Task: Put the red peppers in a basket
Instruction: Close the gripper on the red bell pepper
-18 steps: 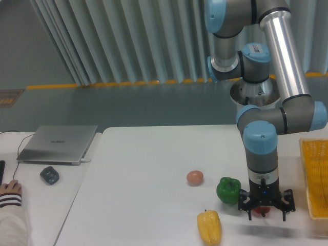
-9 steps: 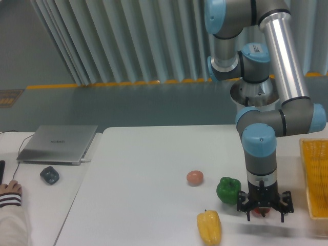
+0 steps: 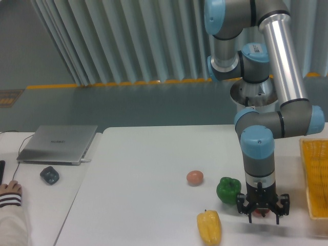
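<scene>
- Pincer [image 3: 263, 211] well above the table [image 3: 148, 169], hovering over the red pepper [image 3: 263, 210] — only a sliver of red visible between the fingers.
- Fingers spread above the pepper; looks open, no squeeze evident.
- Red pepper near the front right of the table, just beside the green pepper [image 3: 228, 189], well apart from the basket [image 3: 316, 174] at the right edge.
- Step in hand, by my read: lowering to the pepper.
- To do well: centre over the lobes, close gently — glossy skin may slip.
- Keep left finger off the green pepper while closing.
- Lift straight up before swinging right; clear the basket rim, then lower inside.
- Yellow pepper [image 3: 209, 227] and small orange-pink fruit [image 3: 195, 177] sit left, out of the path.
</scene>
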{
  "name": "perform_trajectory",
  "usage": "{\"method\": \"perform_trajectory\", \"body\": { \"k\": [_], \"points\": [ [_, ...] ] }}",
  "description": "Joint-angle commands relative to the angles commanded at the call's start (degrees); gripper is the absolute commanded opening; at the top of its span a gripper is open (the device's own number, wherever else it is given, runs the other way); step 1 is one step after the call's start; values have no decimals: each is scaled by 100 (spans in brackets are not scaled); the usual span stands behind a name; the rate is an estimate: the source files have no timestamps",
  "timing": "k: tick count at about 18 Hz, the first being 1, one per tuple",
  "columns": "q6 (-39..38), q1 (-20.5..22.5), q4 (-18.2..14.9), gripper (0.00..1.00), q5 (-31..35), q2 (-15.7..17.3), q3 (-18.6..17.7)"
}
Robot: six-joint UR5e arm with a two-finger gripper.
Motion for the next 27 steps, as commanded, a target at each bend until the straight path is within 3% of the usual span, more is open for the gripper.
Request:
{"method": "perform_trajectory", "body": {
  "k": [11, 20, 21, 24, 27],
  "points": [
    [18, -26, -17, 66, 18, 18, -132],
    [18, -26, -17, 43, 9, 35, -114],
    [9, -26, -18, 36, 9, 44, -114],
    [9, -35, -26, 28, 0, 44, -123],
    [18, -35, -35, 23, -9, 70, -132]
  ]
}}
